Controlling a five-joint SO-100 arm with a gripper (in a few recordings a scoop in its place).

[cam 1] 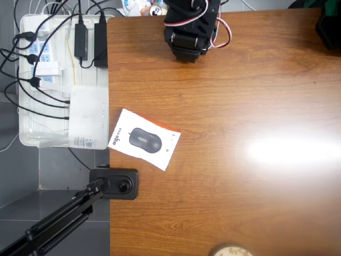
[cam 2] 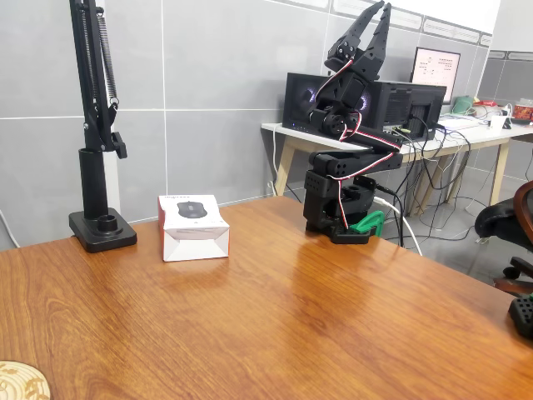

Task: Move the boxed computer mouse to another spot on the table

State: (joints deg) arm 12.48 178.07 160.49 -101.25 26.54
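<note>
The mouse box (cam 1: 144, 139) lies flat on the worktop (cam 1: 240, 106), face up, near the worktop's left edge in the overhead view, turned at a slant to that edge. In the fixed view the box (cam 2: 193, 227) sits just right of the black lamp stand (cam 2: 102, 229), apart from it, its orange-red side toward the stand. The arm (cam 2: 341, 179) stands well away from the box at the far edge of the worktop, folded back on its base. Its pincer (cam 2: 372, 29) points up at the ceiling, holding nothing, the two tips close together with a narrow gap between them. From overhead the arm (cam 1: 189, 24) is cut off by the top edge. Left of the box, off the worktop, a white tray (cam 1: 26, 96) holds cables and a plain white box (cam 1: 88, 117).
</note>
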